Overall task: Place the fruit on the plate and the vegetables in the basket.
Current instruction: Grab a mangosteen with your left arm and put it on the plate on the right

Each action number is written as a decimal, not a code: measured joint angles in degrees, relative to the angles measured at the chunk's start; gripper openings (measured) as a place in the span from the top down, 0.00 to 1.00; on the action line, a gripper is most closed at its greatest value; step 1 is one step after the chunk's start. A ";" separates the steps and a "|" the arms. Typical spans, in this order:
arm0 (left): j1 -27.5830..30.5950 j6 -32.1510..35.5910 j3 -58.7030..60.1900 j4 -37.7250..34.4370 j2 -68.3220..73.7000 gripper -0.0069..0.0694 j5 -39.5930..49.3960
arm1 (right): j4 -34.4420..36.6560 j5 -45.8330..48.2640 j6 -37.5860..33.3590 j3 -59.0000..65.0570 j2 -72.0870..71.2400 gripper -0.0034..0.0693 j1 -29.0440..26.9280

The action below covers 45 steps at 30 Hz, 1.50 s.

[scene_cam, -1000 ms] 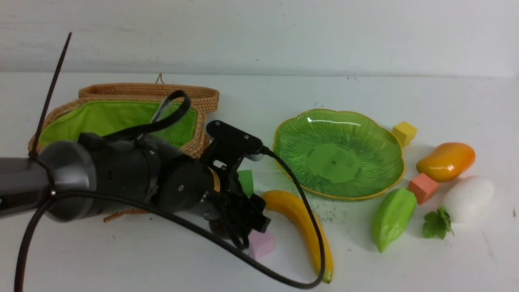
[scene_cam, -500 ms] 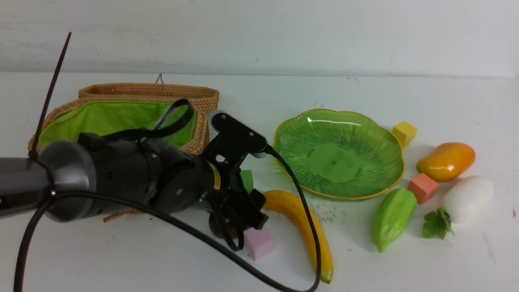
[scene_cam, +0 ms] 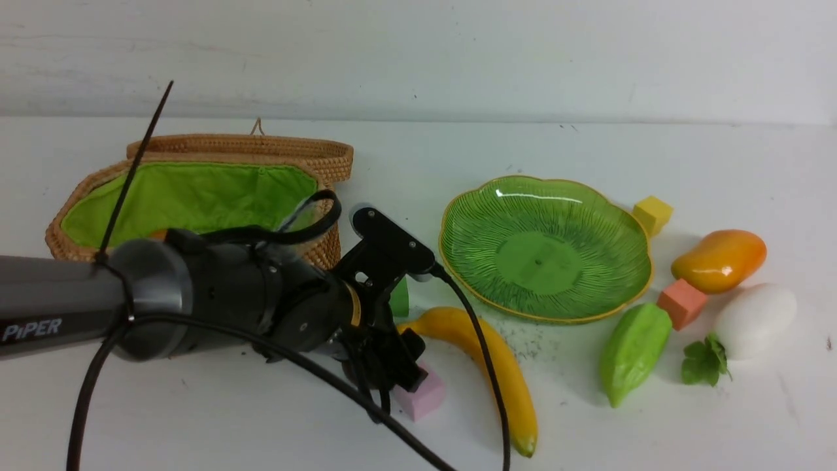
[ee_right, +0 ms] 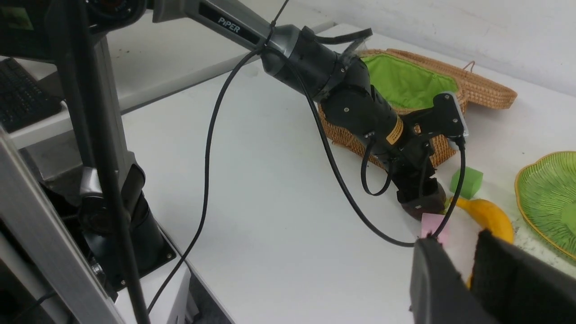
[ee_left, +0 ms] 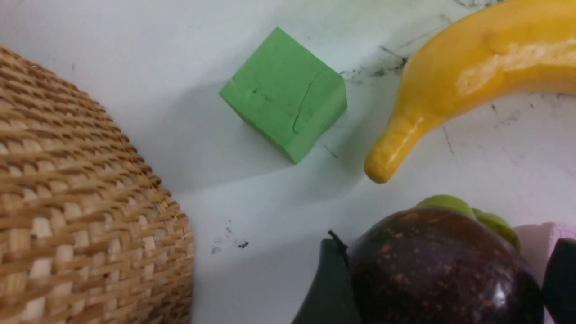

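Observation:
The dark-purple mangosteen (ee_left: 441,270) sits on the table between the fingers of my left gripper (ee_left: 445,252). The gripper is open, and a thin gap shows at one finger. In the front view the left gripper (scene_cam: 395,379) hides this fruit. The yellow banana (scene_cam: 497,366) lies just right of it, its tip close by. The green plate (scene_cam: 543,255) holds nothing. The mango (scene_cam: 719,260), white radish (scene_cam: 755,320) and light-green ridged piece (scene_cam: 633,350) lie at the right. The wicker basket (scene_cam: 327,235) stands open at the left. My right gripper (ee_right: 454,243) hangs high, slightly open, holding nothing.
Foam cubes lie about: a green cube (scene_cam: 399,297) between basket and banana, a pink cube (scene_cam: 425,396) touching the left gripper's side, a yellow cube (scene_cam: 652,214) behind the plate and a salmon cube (scene_cam: 681,303) by the radish. The left arm's black cable (scene_cam: 484,366) crosses the banana.
The left arm has sunk lower and shifted a little right. Its open fingers have come down around the mangosteen, which no longer shows in the front view. Nothing else has moved.

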 joint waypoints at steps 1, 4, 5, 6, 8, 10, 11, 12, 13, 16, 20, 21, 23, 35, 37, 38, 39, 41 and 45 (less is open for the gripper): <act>0.00 0.00 0.00 0.06 0.00 0.17 0.00 | 0.00 0.00 0.00 0.00 0.00 0.75 0.00; 0.00 0.00 0.00 0.06 0.00 0.17 0.24 | 0.00 0.00 0.00 0.00 0.00 0.75 0.00; 0.00 0.00 0.00 0.06 0.00 0.17 0.46 | 0.00 0.00 0.00 0.00 0.00 0.75 0.00; 0.00 0.00 0.00 0.06 0.00 0.18 0.76 | 0.00 0.00 0.00 0.00 0.00 0.75 0.00; 0.00 0.00 0.00 0.06 0.00 0.20 1.22 | 0.00 0.00 0.00 0.00 0.00 0.75 0.00; 0.00 0.00 0.00 0.06 0.00 0.24 1.55 | 0.00 0.00 0.00 0.00 0.00 0.75 0.00; 0.00 0.00 0.00 0.06 0.00 0.25 1.75 | 0.00 0.00 0.00 0.00 0.00 0.75 0.00; 0.00 0.00 0.00 0.06 0.00 0.25 1.83 | 0.00 0.00 0.00 0.00 0.00 0.75 0.00; 0.00 0.00 0.00 0.00 0.00 0.25 1.98 | 0.00 0.00 0.00 0.00 0.00 0.75 0.00; 0.00 0.00 -0.11 -0.08 -0.07 0.25 2.44 | 0.00 0.00 0.00 0.00 0.00 0.75 0.00; 0.00 0.00 -0.18 -0.51 -0.45 0.25 3.44 | 0.00 0.00 0.00 0.00 0.00 0.75 0.00; 0.00 0.00 -0.18 -0.71 -0.68 0.25 3.88 | 0.00 0.00 0.00 0.00 0.00 0.75 0.00; 0.00 0.00 -0.18 -1.00 -1.06 0.25 4.73 | 0.00 0.00 0.00 0.00 0.00 0.75 0.00; -2.97 0.06 0.00 -7.20 -10.15 0.25 7.34 | -1.00 -1.92 0.91 0.00 0.00 0.75 0.00; -5.48 0.06 0.00 -7.53 -11.27 0.25 3.77 | -2.42 -3.04 2.05 0.00 0.00 0.75 0.00; -6.98 -0.09 -0.10 -7.94 -11.58 0.25 0.50 | -3.40 -3.84 2.95 0.00 0.00 0.75 0.00; -8.27 -0.70 -0.98 -8.47 -11.53 0.25 -2.95 | -4.53 -4.61 3.88 0.00 0.00 0.74 0.00; -9.62 -1.89 -4.48 -8.95 -9.82 0.25 -6.57 | -5.81 -6.00 5.55 0.00 0.00 0.74 0.00; -9.31 -2.93 -15.63 -9.07 -2.31 0.25 -6.71 | -6.26 -6.60 6.89 0.00 0.05 0.74 0.00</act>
